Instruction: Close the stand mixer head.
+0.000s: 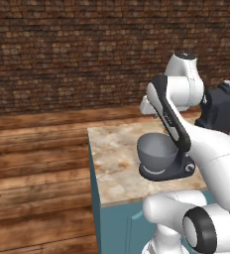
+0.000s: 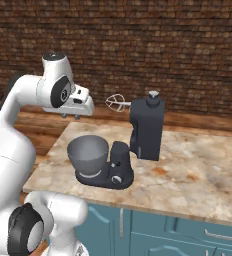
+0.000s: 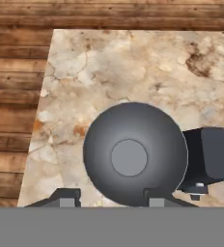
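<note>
The pincer (image 2: 77,114) is being held above the grey mixing bowl (image 2: 88,152), pointing down at it, with its fingertips (image 3: 68,197) spread apart and nothing pinched between them. Beyond the bowl, the dark base column (image 2: 120,162) is being seen on the marble counter (image 2: 198,175). Farthest off, the stand mixer head (image 2: 147,131) is being kept tilted up and back, its long axis standing nearly upright and its wire whisk (image 2: 116,103) sticking out toward the pincer. The head lies to the arm's right of the pincer, well apart from it, so a reach across and a downward push on its raised top is judged to be called for.
</note>
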